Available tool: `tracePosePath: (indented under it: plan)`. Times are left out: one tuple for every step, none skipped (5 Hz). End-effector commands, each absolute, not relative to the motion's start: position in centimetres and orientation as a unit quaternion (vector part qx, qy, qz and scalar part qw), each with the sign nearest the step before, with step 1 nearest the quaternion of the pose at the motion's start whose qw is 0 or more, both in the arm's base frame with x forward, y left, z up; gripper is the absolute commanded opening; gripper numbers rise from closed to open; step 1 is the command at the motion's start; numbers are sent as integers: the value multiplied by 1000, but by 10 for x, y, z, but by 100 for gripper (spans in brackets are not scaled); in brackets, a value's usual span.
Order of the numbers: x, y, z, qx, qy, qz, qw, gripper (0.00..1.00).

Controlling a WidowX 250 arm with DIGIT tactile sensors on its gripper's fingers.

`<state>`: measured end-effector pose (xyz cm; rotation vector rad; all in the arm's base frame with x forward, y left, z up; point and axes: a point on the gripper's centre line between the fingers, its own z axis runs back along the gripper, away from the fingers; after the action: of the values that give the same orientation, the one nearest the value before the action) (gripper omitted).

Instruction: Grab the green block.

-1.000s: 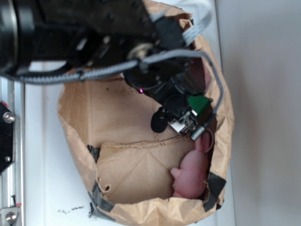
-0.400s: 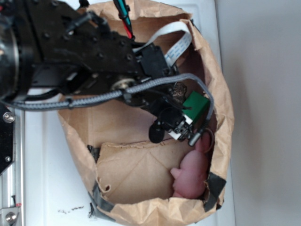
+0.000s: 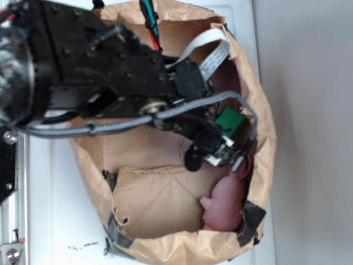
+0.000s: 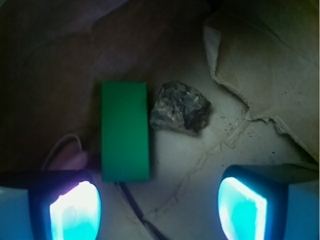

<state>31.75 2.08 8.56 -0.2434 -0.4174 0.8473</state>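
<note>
The green block (image 4: pixel 125 131) lies flat on the floor of a brown paper bag, seen from above in the wrist view. In the exterior view the green block (image 3: pixel 230 122) shows beside the arm near the bag's right wall. My gripper (image 4: pixel 159 205) is open, its two glowing fingers wide apart at the bottom of the wrist view. The block's near end sits at the opening between the fingers, close to the left one. In the exterior view the gripper (image 3: pixel 218 154) hangs inside the bag next to the block.
A dark lumpy rock (image 4: pixel 180 107) rests against the block's right side. The pink plush toy (image 3: pixel 223 204) lies at the bag's lower right; a bit of it (image 4: pixel 67 157) shows by the left finger. Paper bag walls (image 3: pixel 94 138) enclose everything.
The arm has shifted right and slightly lower inside the bag. More of the green block is covered by the arm than a second ago. The block has not moved.
</note>
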Motion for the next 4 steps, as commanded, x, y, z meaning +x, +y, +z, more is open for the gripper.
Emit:
tracePosePath:
  plan:
    - [331,5,105,-127,-220,415,874,100]
    - [336,0,105,-131,-227,422,868,100]
    - [339,-3,102,-130,-229,422,868,100]
    - [344,-5,91,-120,-227,423,869,100]
